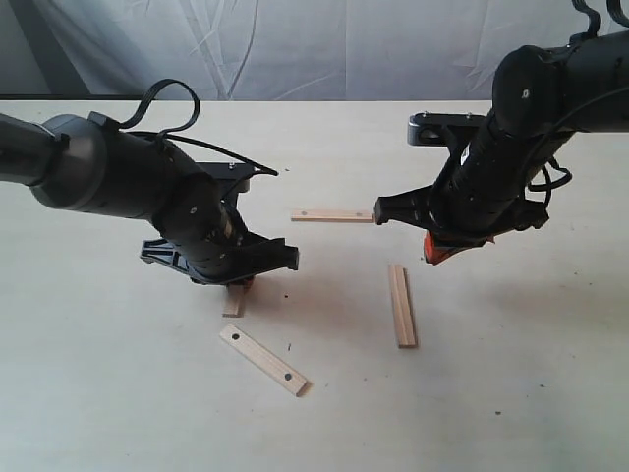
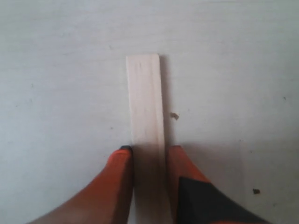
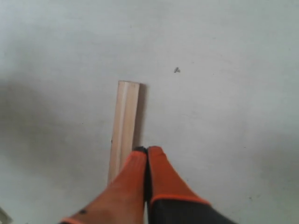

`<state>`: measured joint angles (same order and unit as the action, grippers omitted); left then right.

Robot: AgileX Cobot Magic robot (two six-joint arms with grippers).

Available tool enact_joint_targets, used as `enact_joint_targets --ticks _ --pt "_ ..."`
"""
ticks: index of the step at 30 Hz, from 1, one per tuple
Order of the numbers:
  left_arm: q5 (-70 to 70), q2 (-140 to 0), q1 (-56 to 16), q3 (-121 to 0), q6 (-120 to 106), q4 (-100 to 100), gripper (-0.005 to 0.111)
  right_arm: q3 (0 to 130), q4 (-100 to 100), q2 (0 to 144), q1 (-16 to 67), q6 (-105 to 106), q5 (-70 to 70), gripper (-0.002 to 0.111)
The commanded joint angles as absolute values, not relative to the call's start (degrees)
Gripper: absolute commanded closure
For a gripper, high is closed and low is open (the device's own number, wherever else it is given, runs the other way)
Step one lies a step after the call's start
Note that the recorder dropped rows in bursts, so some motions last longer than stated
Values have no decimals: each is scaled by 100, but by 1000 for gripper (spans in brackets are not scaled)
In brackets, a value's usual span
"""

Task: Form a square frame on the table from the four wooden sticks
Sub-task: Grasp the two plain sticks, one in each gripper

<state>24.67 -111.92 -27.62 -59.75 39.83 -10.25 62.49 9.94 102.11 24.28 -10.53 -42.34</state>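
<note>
Four wooden sticks lie apart on the table [image 1: 511, 393]. One stick with holes [image 1: 332, 214] lies at the back and another with holes [image 1: 262, 360] lies slanted at the front. A plain stick [image 1: 401, 305] is on the right. The fourth stick [image 1: 234, 300] pokes out from under my left gripper [image 1: 241, 282]. In the left wrist view that stick [image 2: 145, 98] lies flat, and my left gripper [image 2: 148, 150] has an orange finger against each of its long edges. My right gripper [image 3: 147, 150] is shut and empty, just beside the right stick [image 3: 124, 126].
Both dark arms hang low over the table, the left arm [image 1: 118, 182] over the left half and the right arm [image 1: 521, 147] over the right half. A grey cloth backdrop [image 1: 314, 44] stands behind the table's far edge. Tiny dark specks [image 2: 174, 116] dot the tabletop.
</note>
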Motion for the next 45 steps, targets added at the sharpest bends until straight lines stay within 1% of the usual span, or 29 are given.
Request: enact_joint_targets --ticks 1,4,7,12,14,17,19,21,26,31,33,36,41,43,44,45 --pt "2597 -11346 -2809 -5936 4008 -848 99 6244 1104 10154 2517 -1332 -4382 109" --pt "2624 -11321 -2809 -5936 4008 -903 107 6244 1080 10154 2755 -1401 -4205 109" --pt "2649 -11229 -2744 -5936 4008 -958 107 6244 905 10154 2919 -1786 -4081 109" --pt "2799 -11027 -2498 -5936 3997 -1001 107 6244 248 10154 2931 -2393 -4291 109" --pt "2799 -10954 -2416 -5936 3986 -1013 107 6217 228 10154 2931 -2400 -4267 102" --pt "2733 -10826 -2295 -5936 3986 -1013 107 6043 257 10154 2931 -2400 -4056 83" --pt "2679 -10777 -2289 -5936 3986 -1049 107 5896 302 10154 2931 -2400 -3964 74" --pt "2638 -10724 -2289 -5936 3986 -1085 107 5770 389 10154 2931 -2400 -3879 70" --pt "2650 -10536 -2289 -5947 3986 -1143 107 5475 633 10154 3011 -2400 -3496 70" --pt "2586 -10407 -2289 -5948 3986 -1142 107 5459 675 10343 3251 -2400 -3287 70" --pt "2606 -10407 -2289 -5948 3986 -1080 107 5459 700 10470 3267 -2400 -3269 69" --pt "2673 -10407 -2289 -5948 3944 -1079 107 5459 714 10628 3267 -2400 -3257 63" --pt "2614 -10407 -2289 -5948 3821 -1027 107 5459 778 10865 3267 -2400 -3221 62" --pt "2572 -10407 -2289 -5948 3812 -982 107 5459 778 10948 3267 -2400 -3208 68" --pt "2559 -10407 -2289 -5948 3812 -967 107 5459 778 10953 3267 -2400 -3194 75" --pt "2559 -10407 -2289 -5959 3788 -969 107 5459 778 10953 3267 -2400 -3194 85"
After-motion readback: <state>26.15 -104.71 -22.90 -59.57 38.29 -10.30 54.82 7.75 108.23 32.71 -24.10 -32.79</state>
